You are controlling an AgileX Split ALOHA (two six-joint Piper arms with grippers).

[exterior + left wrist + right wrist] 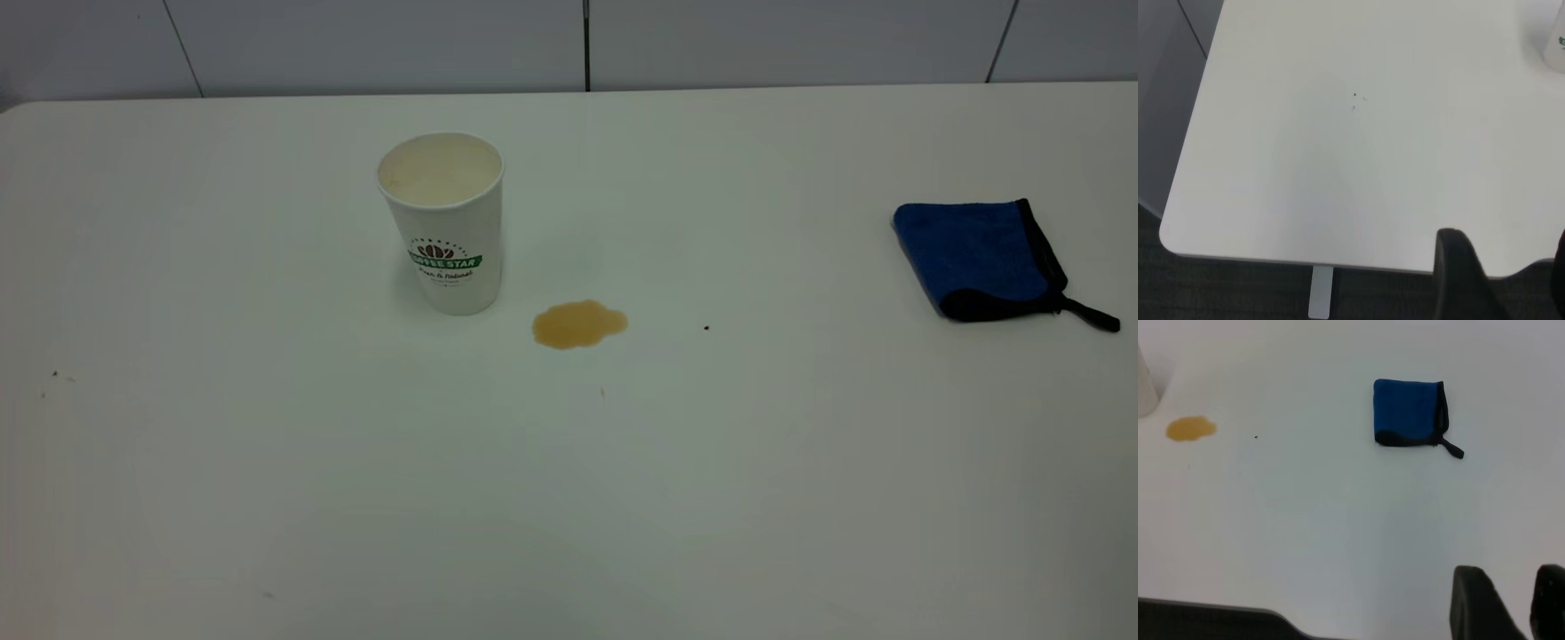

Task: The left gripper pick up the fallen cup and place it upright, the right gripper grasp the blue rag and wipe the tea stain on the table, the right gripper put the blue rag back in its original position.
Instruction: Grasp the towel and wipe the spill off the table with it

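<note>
The cup (442,222) stands upright beside the tea stain (580,324); the blue rag (1408,412) lies well ahead of the right hand (1511,607), apparently slightly parted; left hand (1501,280) likewise.

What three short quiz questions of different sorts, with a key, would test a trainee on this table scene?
1. True or false: the cup lies on its side.
2. The tea stain lies: A) inside the cup, B) on the table beside the cup, C) under the blue rag.
3. Fill in: the rag lies ____ from the stain, untouched.

Key: 1 false, it stands upright; 2 B; 3 apart.
</note>
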